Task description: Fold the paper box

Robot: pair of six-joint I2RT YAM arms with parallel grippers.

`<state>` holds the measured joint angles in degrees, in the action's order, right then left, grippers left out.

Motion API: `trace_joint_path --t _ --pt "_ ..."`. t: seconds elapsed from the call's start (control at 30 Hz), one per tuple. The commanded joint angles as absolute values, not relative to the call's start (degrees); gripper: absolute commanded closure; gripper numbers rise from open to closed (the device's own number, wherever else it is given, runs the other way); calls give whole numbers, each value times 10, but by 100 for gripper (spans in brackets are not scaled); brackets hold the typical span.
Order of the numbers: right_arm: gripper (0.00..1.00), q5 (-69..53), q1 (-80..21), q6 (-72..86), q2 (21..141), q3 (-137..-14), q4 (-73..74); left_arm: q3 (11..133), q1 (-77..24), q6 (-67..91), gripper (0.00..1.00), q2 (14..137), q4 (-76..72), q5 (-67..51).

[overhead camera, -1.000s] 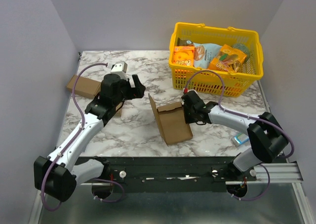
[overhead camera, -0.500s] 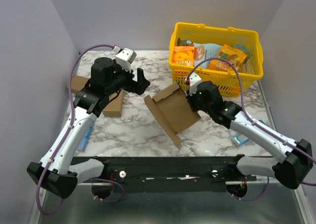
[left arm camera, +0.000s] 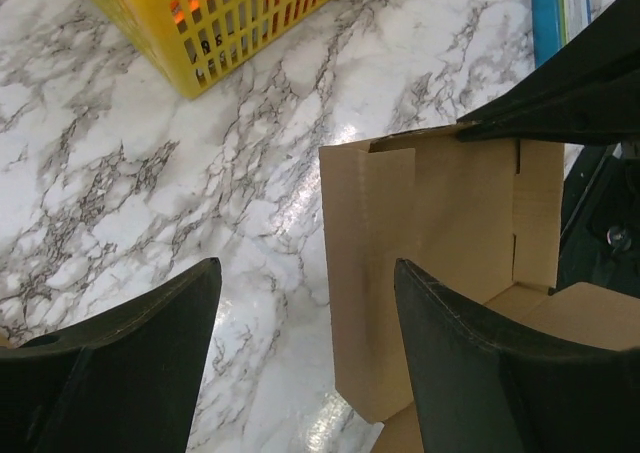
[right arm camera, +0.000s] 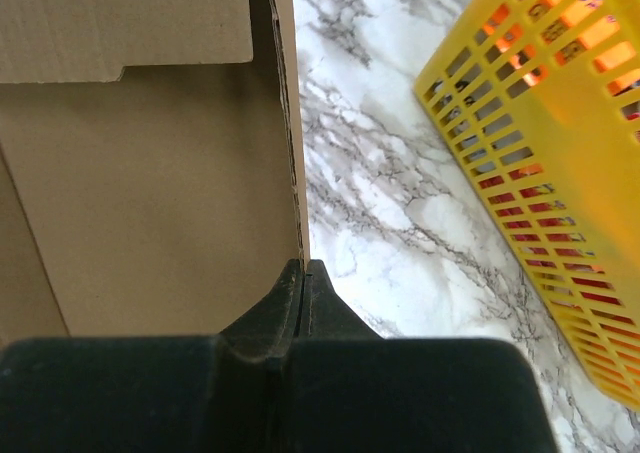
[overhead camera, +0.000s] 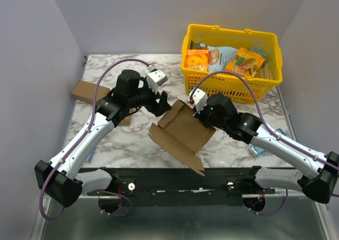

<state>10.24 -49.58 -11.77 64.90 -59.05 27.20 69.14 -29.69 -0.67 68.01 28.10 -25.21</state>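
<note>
1. Bases of both arms sit on the black rail (overhead camera: 175,186) at the near edge of the marble table (overhead camera: 132,144); from there the arms reach in toward the middle.
2. Just past the rail is the paper box (overhead camera: 183,134), plain brown cardboard, half unfolded and tilted; its near corner shows over the rail from above, its far flap stands up between the two grippers; I cannot tell whether any part of it rests on the marble.
3. On the right, the right gripper (right arm camera: 303,270) is clamped tight on the paper box; its wrist view shows the two fingers pinched together on the thin edge of an upright panel, brown card filling the left side.
4. On the left, the left gripper (overhead camera: 163,101) sits at the box's far left corner with its fingers well apart; from its wrist, the free edge of an upright flap lies between the two fingers; whether either finger touches the card I cannot tell.
5. Further left, a small brown box (overhead camera: 87,91) lies near the table's left edge, well apart from the paper box; a blue flat item (overhead camera: 258,150) lies by the right arm.
6. Farthest back, at the right rear, stands the yellow basket (overhead camera: 231,89), holding orange and pale packets (overhead camera: 197,60); it is near the right gripper, not touching it.
</note>
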Motion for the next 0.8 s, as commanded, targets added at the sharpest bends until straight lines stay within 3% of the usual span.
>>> trace_joint_path --t 0.0,0.37,0.77 --pt "99 134 -509 -127 652 -605 297 663 -302 -28 23 672 257 -268" --pt "99 163 -526 -126 648 -609 308 632 -330 -32 26 689 244 -271" --pt "99 185 -544 -120 654 -623 320 622 -366 -46 49 713 248 -195"
